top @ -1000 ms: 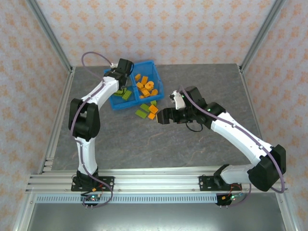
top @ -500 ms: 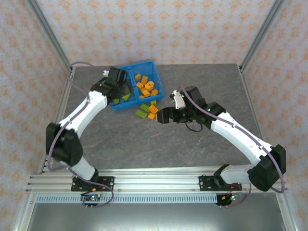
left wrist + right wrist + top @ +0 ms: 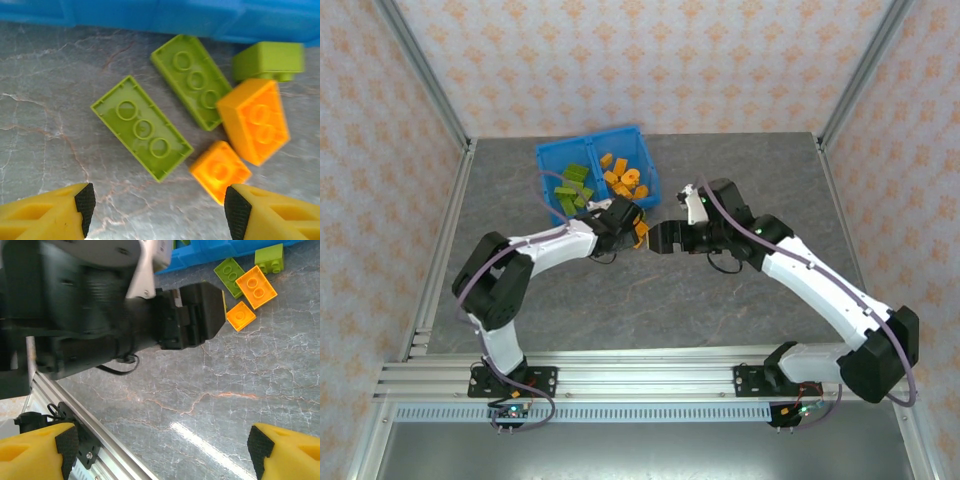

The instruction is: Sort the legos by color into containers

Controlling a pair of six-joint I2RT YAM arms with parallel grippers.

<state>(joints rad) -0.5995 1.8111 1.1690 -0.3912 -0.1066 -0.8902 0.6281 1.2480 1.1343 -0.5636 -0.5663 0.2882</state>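
The blue bin (image 3: pixel 548 160) holds olive-green legos (image 3: pixel 572 185) in its left compartment and orange legos (image 3: pixel 623 178) in its right. In front of it, loose bricks lie on the table: two flat green ones (image 3: pixel 141 127) (image 3: pixel 192 80) with their undersides up, a small green one (image 3: pixel 268 61), a large orange one (image 3: pixel 253 120) and a small orange one (image 3: pixel 220 171). My left gripper (image 3: pixel 160 210) hovers open just short of this pile, holding nothing. My right gripper (image 3: pixel 163 446) is open and empty over bare table, right of the pile (image 3: pixel 241 316).
The left arm's black wrist (image 3: pixel 150 325) crosses close in front of the right gripper (image 3: pixel 653 238). The bin's blue wall (image 3: pixel 150 15) borders the pile on the far side. Grey table (image 3: pixel 720 180) stretches right and toward the aluminium rail (image 3: pixel 640 375).
The left arm has swung from over the bin's left compartment down and right to the loose bricks in front of the bin. The right arm has barely moved.
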